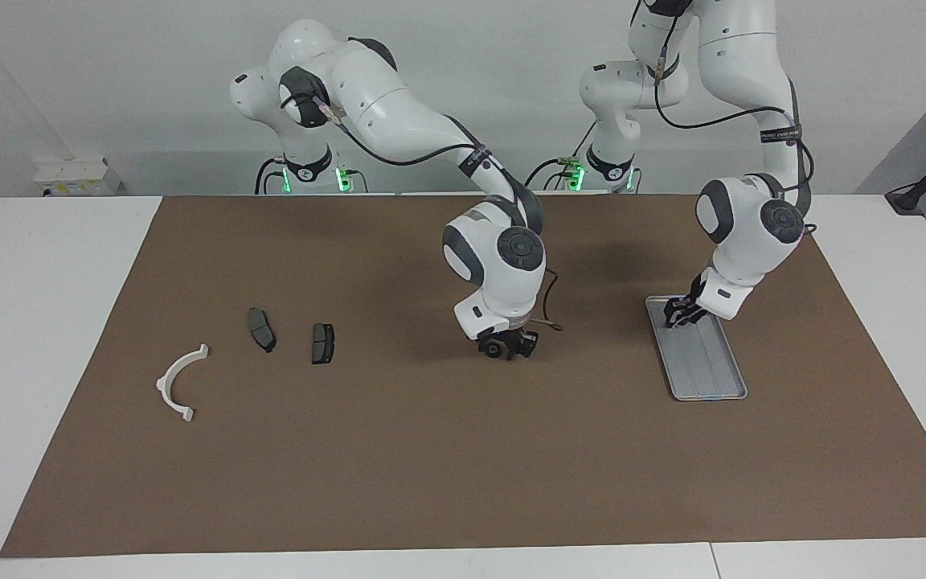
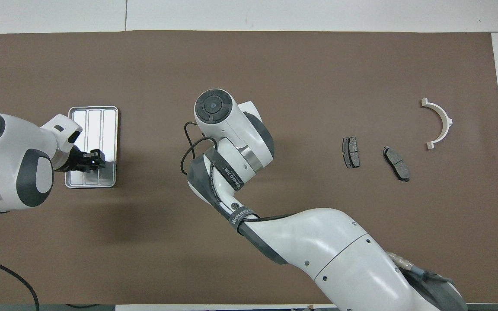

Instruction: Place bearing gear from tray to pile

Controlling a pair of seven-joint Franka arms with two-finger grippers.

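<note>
The silver ridged tray (image 1: 708,378) (image 2: 93,119) lies toward the left arm's end of the mat and nothing shows in it. My left gripper (image 1: 678,315) (image 2: 96,159) is low over the end of the tray nearer to the robots. My right gripper (image 1: 509,348) is low over the middle of the mat, closing on a small dark round part, the bearing gear (image 1: 494,350). In the overhead view the right wrist (image 2: 227,129) hides both. The pile lies toward the right arm's end: a white semicircular bracket (image 1: 180,383) (image 2: 439,123) and two dark brake pads (image 1: 261,329) (image 1: 322,342) (image 2: 351,152) (image 2: 397,163).
A brown mat (image 1: 431,466) (image 2: 249,65) covers most of the white table. The right arm's forearm (image 2: 318,242) stretches over the part of the mat nearest the robots. A black cable loops off the right wrist (image 1: 550,322).
</note>
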